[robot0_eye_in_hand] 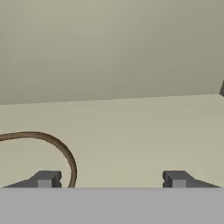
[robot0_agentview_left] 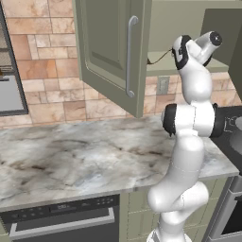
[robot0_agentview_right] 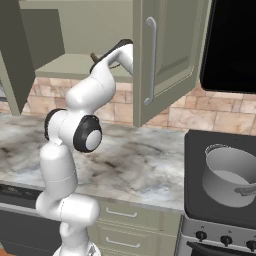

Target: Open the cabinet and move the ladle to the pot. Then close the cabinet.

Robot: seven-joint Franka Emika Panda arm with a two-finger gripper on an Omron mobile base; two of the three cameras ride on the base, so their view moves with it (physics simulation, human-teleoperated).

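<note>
Cabinet (robot0_agentview_left: 113,52) is open, both doors swung out w/ silver bar handles facing the room. Arm reaches up into the cabinet; gripper (robot0_eye_in_hand: 111,177) is just above the cabinet shelf (robot0_eye_in_hand: 131,131), jaws spread wide, ladle handle between them. Ladle (robot0_eye_in_hand: 52,146) lies on that shelf inside the cabinet: thin curved brown handle arcs in by the left fingertip (robot0_eye_in_hand: 46,178), just inside it; can't tell if touching. Ladle bowl not seen. Pot (robot0_agentview_right: 231,179) sits on the dark stovetop (robot0_agentview_right: 195,190), below and to the right of the cabinet, past the marble counter (robot0_agentview_right: 140,165), upright, nothing inside.
</note>
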